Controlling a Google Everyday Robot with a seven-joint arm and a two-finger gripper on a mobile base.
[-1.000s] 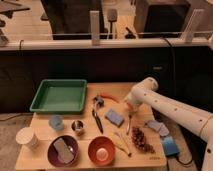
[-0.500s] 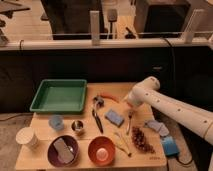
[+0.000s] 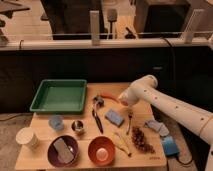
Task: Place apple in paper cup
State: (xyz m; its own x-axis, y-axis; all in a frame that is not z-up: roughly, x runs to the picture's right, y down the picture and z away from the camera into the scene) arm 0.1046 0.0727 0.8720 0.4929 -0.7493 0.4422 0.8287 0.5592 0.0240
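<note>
The paper cup (image 3: 26, 137) stands upright at the front left corner of the wooden table (image 3: 145, 111), wide and cream. My gripper (image 3: 121, 101) is low over the back middle of the table, right beside a red chili pepper (image 3: 109, 96), far from the cup. A small yellow-orange patch shows at the gripper's tip. I cannot tell if that is the apple. A pale round thing (image 3: 101, 153) lies in the orange bowl (image 3: 101, 143), and I cannot tell what it is.
A green tray (image 3: 59, 95) sits at the back left. A light-blue cup (image 3: 56, 122), a metal cup (image 3: 78, 127) and a purple bowl (image 3: 63, 150) stand near the paper cup. A blue sponge (image 3: 114, 117), a dark utensil (image 3: 96, 119), a fork (image 3: 129, 122) and grapes (image 3: 141, 140) lie mid-right.
My gripper has moved a few centimetres up and left, toward the chili pepper. Nothing on the table has moved.
</note>
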